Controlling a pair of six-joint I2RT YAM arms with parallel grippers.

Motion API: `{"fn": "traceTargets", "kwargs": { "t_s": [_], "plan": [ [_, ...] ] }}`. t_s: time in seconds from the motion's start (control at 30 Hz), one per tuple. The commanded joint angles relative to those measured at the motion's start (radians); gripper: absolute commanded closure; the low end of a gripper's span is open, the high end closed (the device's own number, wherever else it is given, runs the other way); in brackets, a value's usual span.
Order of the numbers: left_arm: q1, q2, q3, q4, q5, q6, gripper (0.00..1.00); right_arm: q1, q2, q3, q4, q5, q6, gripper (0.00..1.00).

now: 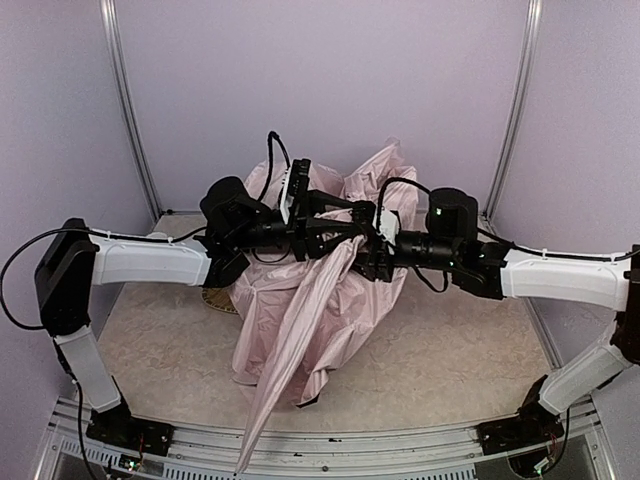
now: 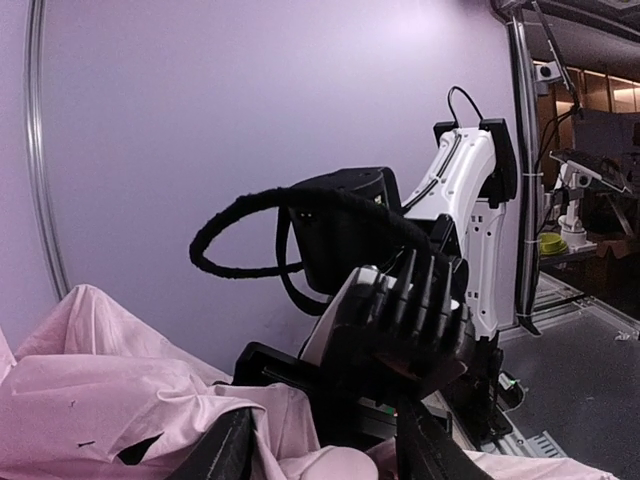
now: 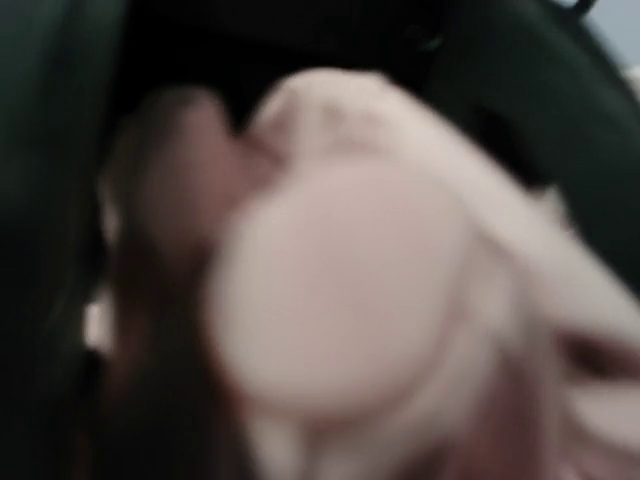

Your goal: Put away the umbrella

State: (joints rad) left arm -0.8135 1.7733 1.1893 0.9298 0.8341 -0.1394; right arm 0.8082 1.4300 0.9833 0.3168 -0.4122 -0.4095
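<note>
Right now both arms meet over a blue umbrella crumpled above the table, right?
Not blue: the umbrella is pale pink, as the top external view shows. The rest stands.

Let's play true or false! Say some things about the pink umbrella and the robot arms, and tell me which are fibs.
The umbrella is pale pink. True.
The umbrella is rolled up tight and tidy. False: its fabric hangs loose and crumpled from the grippers.
The left arm and the right arm meet over the umbrella. True.
The umbrella hangs on the back wall. False: the grippers hold it up above the table.
A woven mat peeks out under its left side. True.
</note>
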Motion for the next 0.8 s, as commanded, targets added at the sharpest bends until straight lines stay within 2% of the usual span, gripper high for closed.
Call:
{"fn": "traceTargets", "kwargs": {
  "t_s": [0.0,0.1,0.3,0.5,0.6,0.67,0.73,0.77],
  "plan": [
    [-0.033,0.058,-0.016,0.129,0.03,-0.189,1.0,0.008,-0.099,-0.039,0.193,0.018,0.06,0.49],
    [-0.004,0.079,-0.029,0.136,-0.075,-0.224,1.0,0.004,-0.142,-0.062,0.132,0.08,0.056,0.56],
    [0.015,0.146,-0.017,0.073,-0.209,-0.223,0.97,-0.001,-0.176,-0.066,-0.061,0.226,0.053,0.61],
    [0.049,0.223,-0.001,0.066,-0.188,-0.373,0.99,-0.009,-0.168,-0.02,-0.267,0.263,0.1,0.65],
    [0.045,0.227,-0.014,0.067,-0.184,-0.376,0.87,-0.013,-0.169,0.016,-0.33,0.281,0.114,0.65],
    [0.048,0.227,-0.017,0.062,-0.195,-0.375,0.73,-0.028,-0.159,0.035,-0.365,0.284,0.12,0.66],
    [0.059,0.227,-0.014,0.038,-0.216,-0.372,0.67,-0.053,-0.135,0.049,-0.404,0.283,0.123,0.66],
    [0.07,0.227,-0.015,0.017,-0.23,-0.377,0.61,-0.066,-0.119,0.053,-0.419,0.279,0.126,0.65]
  ]
}}
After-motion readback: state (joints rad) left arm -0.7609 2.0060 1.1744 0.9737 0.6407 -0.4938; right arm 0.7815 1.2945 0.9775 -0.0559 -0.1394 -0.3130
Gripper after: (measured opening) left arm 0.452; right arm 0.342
